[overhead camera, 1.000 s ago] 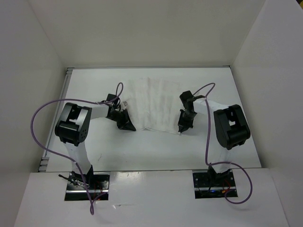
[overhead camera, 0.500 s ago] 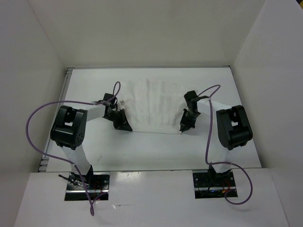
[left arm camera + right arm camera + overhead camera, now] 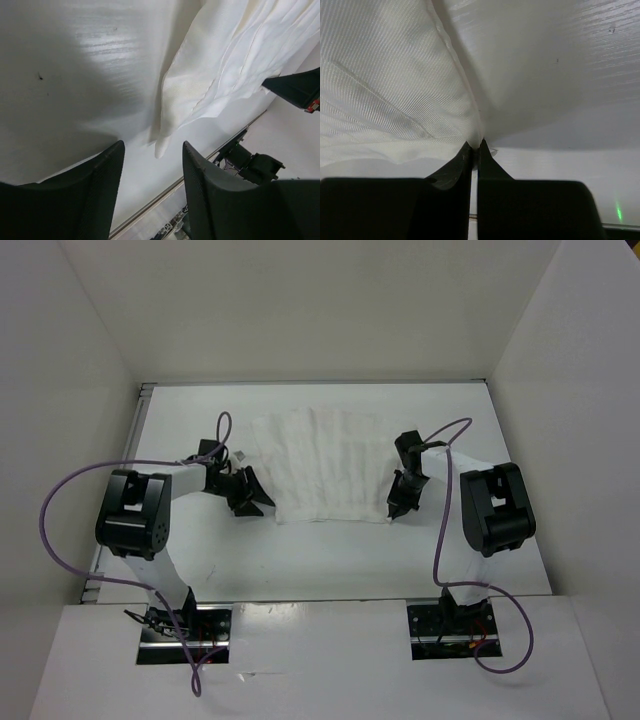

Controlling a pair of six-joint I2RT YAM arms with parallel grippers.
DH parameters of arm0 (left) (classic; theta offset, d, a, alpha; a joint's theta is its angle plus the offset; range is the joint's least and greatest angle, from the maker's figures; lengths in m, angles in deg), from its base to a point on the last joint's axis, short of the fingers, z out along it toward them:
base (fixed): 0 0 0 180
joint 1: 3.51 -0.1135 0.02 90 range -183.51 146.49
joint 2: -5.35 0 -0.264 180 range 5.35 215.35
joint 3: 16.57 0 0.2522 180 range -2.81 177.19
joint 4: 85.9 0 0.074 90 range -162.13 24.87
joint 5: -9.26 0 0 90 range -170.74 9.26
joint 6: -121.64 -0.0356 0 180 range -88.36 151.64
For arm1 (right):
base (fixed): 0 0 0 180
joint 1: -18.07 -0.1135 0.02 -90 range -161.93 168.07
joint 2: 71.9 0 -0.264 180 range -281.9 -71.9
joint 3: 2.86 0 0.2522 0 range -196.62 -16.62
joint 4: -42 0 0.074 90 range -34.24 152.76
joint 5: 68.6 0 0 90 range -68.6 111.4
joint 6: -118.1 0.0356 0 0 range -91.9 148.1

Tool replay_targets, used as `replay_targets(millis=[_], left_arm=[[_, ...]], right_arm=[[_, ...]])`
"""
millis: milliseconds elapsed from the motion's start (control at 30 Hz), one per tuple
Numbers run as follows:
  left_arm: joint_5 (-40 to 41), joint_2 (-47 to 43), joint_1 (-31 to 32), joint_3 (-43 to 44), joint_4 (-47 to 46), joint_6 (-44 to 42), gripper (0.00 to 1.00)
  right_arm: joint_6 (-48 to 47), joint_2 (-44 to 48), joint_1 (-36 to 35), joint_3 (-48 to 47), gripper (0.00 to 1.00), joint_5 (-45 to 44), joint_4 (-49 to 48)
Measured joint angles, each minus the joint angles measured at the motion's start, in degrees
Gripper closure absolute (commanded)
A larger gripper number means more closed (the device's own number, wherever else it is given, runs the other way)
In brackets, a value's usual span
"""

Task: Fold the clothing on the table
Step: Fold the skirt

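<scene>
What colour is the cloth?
The cloth is white with faint creases, clearest from the left wrist.

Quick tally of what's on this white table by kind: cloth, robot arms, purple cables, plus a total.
thin white crinkled fabric piece: 1
black-and-white robot arms, left and right: 2
purple cables, left and right: 2
Total: 5

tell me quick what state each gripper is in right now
left gripper: open, holding nothing
right gripper: closed on a corner of the clothing
</scene>
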Motion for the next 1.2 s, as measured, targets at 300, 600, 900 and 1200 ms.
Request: replay_targets(millis=[300,600,900,1200], left_arm=[[-1.95,5.22,0.48,1.66,-4.09,3.26,0.75],[-4.68,7.96,1.55,2.49,-6.43,4.39,0.73],[-6.47,8.04,1.92,2.73,-7.28,5.46,0.60],[-5.44,7.87,2.40,2.71,-6.80,5.05,0.73]], right_arm=[[-0.44,0.00,0.00,-0.04,1.00,0.09,-0.02],[0.04,0.02,-0.81,0.35,1.00,1.84,-0.63],[0.74,0.13,-1.16,0.66,1.00,2.62,-0.83],[0.85,0.13,-1.16,0.66,1.00,2.62,-0.83]])
